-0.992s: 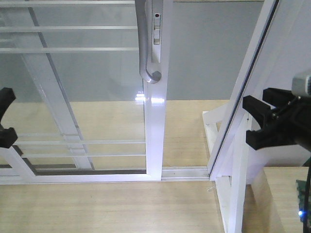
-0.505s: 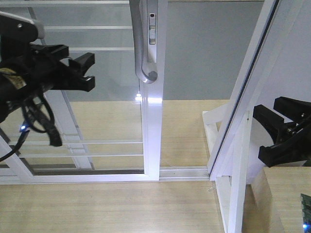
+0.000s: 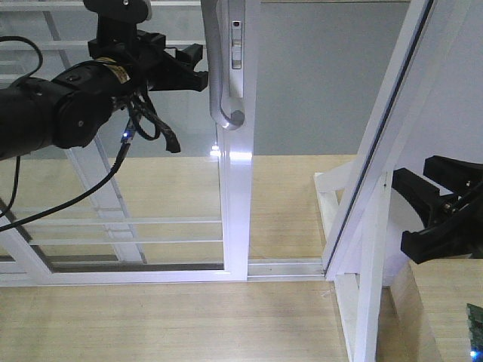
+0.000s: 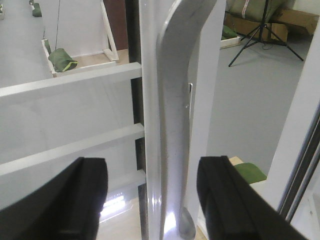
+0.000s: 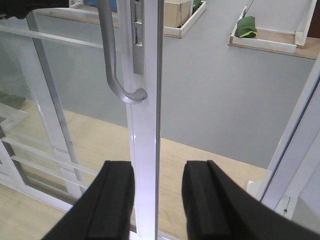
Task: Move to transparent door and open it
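The left gripper [image 3: 199, 65] is up high at the left side of the handle [image 3: 214, 83], with its jaws apart. In the left wrist view the handle [image 4: 172, 100] shows in the gap between the two black fingers [image 4: 80, 200]. Whether they touch it, I cannot tell. The right gripper [image 3: 411, 211] is low at the right, near a slanted white frame [image 3: 377, 136], and its jaws are also spread. It holds nothing.

The transparent door [image 3: 235, 196] stands in the middle, a little far. Its glossy white stile carries the curved silver handle and a narrow lock plate [image 5: 137, 35]. Thin white bars [image 3: 136, 221] cross the glass to the left.

On the far grey floor lies a low white-rimmed tray [image 5: 262, 44] with a green bag [image 5: 248, 26] in it. A second green bag [image 4: 62, 59] lies inside another white frame base [image 4: 107, 30].

The black left arm [image 3: 45, 113] has a small yellowish label [image 3: 113, 72], too small to read.

The stile's right edge is free. Between it and the slanted frame there is an open gap, where the bottom track [image 3: 287, 268] runs bare over the wooden floor [image 3: 151, 324].
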{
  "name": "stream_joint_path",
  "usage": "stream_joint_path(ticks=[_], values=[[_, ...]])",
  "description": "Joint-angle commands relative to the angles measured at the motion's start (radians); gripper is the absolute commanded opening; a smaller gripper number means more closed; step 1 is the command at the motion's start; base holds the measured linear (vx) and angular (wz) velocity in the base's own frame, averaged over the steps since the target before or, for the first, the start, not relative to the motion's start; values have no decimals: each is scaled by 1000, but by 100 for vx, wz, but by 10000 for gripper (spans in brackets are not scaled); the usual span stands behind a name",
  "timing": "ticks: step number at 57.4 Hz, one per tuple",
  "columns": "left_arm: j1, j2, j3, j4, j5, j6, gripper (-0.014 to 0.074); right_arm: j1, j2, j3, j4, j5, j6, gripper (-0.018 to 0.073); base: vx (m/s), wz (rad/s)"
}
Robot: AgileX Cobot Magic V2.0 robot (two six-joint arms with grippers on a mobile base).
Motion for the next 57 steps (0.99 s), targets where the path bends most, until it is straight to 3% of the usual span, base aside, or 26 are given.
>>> stream_joint_path(ticks=[1,13,38,48,57], values=[[-4,-11,-77,-9,-91,-18,518,-4,-4,-28,0,-74,2,320,0,0],[-5,68,-162,-8,-99,-121,518,-4,-4,-28,0,-74,2,320,0,0],[-28,204,-299,-7,-105,-115,512,-4,-4,-28,0,-74,3,320,0,0],[-6,205,-300,-9,-105,-49,480,-4,-4,-28,0,-74,3,320,0,0],[22,205,-300,-9,-105,-52,430,-4,-4,-28,0,-74,3,320,0,0]])
